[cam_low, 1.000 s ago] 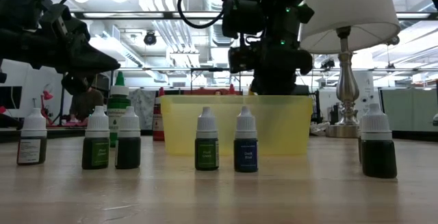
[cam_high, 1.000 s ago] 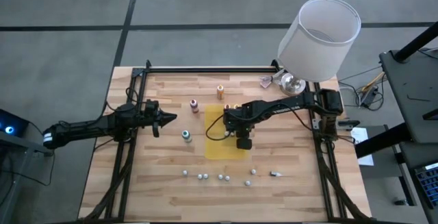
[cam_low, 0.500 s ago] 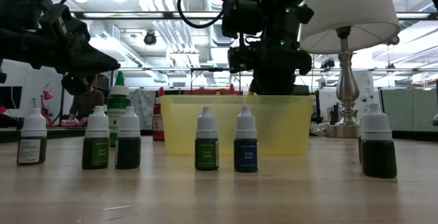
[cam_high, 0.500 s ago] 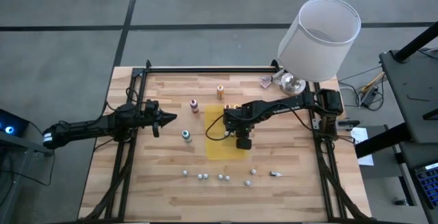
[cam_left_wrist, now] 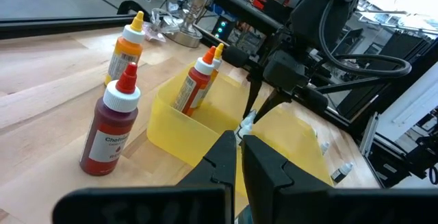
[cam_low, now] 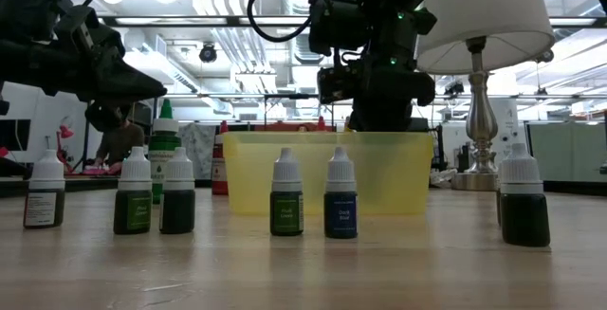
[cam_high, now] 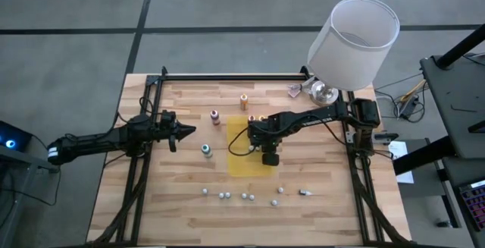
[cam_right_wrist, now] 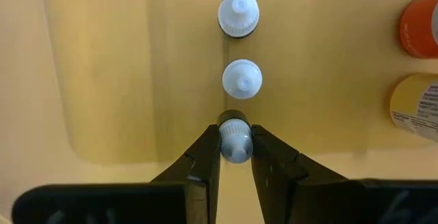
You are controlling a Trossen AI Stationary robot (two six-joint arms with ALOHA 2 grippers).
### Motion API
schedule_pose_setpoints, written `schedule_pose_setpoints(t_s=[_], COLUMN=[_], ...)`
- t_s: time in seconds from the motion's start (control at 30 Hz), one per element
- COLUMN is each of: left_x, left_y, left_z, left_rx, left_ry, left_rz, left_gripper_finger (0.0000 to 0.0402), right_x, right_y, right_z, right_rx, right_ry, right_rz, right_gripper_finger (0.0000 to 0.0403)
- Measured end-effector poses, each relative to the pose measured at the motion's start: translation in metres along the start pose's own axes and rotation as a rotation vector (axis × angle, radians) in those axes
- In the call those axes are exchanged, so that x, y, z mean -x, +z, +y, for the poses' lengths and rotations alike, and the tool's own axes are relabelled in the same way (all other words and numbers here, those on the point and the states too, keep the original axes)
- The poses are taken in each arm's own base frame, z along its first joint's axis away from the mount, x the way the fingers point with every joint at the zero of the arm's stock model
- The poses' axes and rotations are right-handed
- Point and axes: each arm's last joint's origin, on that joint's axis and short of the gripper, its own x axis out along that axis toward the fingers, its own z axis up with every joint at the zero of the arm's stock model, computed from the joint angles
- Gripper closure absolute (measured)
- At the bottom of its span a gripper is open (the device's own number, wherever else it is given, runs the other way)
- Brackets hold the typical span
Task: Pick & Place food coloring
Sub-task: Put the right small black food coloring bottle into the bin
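Observation:
A yellow bin [cam_high: 251, 145] stands mid-table. My right gripper [cam_right_wrist: 235, 148] reaches down into it, shut on a small white-capped food coloring bottle [cam_right_wrist: 235, 140]. Two more white-capped bottles [cam_right_wrist: 241, 79] stand on the bin's floor, and an orange one [cam_right_wrist: 419, 25] and a yellow one [cam_right_wrist: 414, 107] stand in its far corner. Outside the bin stand an orange bottle [cam_high: 244, 102], a dark red one [cam_high: 215, 117] and a teal one [cam_high: 206, 150]. Several small bottles [cam_high: 246, 196] stand in a row near the front edge. My left gripper [cam_high: 189, 132] hovers shut, left of the bin. My right gripper pinches the small bottle's white cap [cam_right_wrist: 235, 146] between its two fingers. The fingers come from above, pointing steeply down. The bottle stays upright below them. The bin's wall hides its base, so I cannot tell whether it stands on the floor or hangs clear.
A lamp with a large white shade [cam_high: 352, 39] stands at the table's far right corner. A dark frame [cam_high: 227, 76] runs along the far edge and both sides. Bare wood lies between the bin and the near row of bottles.

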Motion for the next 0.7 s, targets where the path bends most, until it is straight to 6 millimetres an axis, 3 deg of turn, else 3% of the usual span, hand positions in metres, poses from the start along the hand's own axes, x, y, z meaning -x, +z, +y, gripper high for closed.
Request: schedule_pose_setpoints(t_s=[0.43,0.7], left_x=[0.0,0.0], left_y=[0.0,0.0], left_z=[0.0,0.0], left_rx=[0.0,0.0], left_ry=[0.0,0.0], left_rz=[0.0,0.0], left_gripper_finger=[0.0401,0.0401], right_x=[0.0,-0.0002], right_y=[0.0002,0.0001], right_z=[0.0,0.0], right_rx=[0.0,-0.019], right_ry=[0.0,0.0], right_rz=[-0.002,-0.003], right_gripper_finger=[0.0343,0.0307])
